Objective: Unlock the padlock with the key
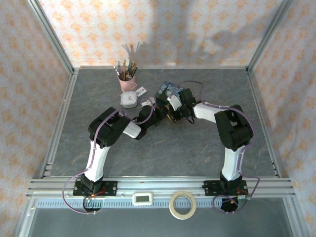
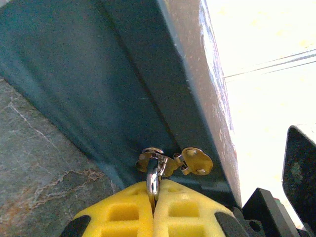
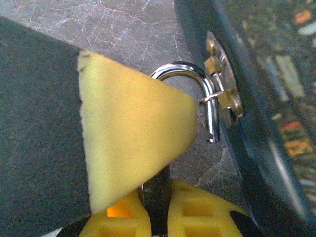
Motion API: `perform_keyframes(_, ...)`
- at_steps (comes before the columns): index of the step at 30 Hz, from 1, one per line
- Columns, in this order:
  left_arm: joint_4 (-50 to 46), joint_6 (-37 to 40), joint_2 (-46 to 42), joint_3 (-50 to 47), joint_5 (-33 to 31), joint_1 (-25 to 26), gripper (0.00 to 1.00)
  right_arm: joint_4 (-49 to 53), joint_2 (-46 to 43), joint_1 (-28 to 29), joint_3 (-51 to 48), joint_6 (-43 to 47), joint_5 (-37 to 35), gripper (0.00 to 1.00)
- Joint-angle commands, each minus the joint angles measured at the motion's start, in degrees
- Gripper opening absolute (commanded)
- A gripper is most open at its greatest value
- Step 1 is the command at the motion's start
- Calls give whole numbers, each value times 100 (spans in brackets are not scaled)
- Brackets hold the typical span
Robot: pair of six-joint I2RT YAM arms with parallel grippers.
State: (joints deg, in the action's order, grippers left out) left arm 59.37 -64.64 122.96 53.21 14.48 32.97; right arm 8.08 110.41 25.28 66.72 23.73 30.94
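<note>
The padlock (image 3: 156, 202) hangs on the gold clasp (image 3: 224, 94) of the blue box (image 3: 276, 123), right of middle in the right wrist picture. The right gripper (image 3: 157, 190) pinches its dark body, low in the middle. The left gripper (image 2: 154, 190) has its 2 yellow fingers pressed together on a thin shiny bit (the shackle (image 2: 153, 177), I think). The lock looks small, light, hard and slippery, so hold the flat body, not the thin loop.

Pink brush cup (image 1: 127, 79), tape roll (image 1: 182, 204)
</note>
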Motion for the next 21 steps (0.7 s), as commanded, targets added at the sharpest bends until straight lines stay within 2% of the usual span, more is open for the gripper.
perform_keyframes(1,11,123,115,63,-103,10,0,54,-325,-4,-123,-362,65,5)
perform_keyframes(6,22,117,97,10,-155,8,0,-8,-788,-3,-405,-1134,71,57)
perform_keyframes(7,32,118,81,-1,-166,4,0,8,-937,2,-498,-1312,42,62)
perform_keyframes(10,38,118,38,-55,-225,6,0,-52,-1466,1,-836,-1861,-233,62)
perform_keyframes(15,130,32,3,-183,-431,4,0,-421,-2184,-51,-1227,-3222,-1735,67)
perform_keyframes(21,253,-250,-176,-470,-1072,51,0,-1402,-2240,-91,-1563,-4592,-2604,74)
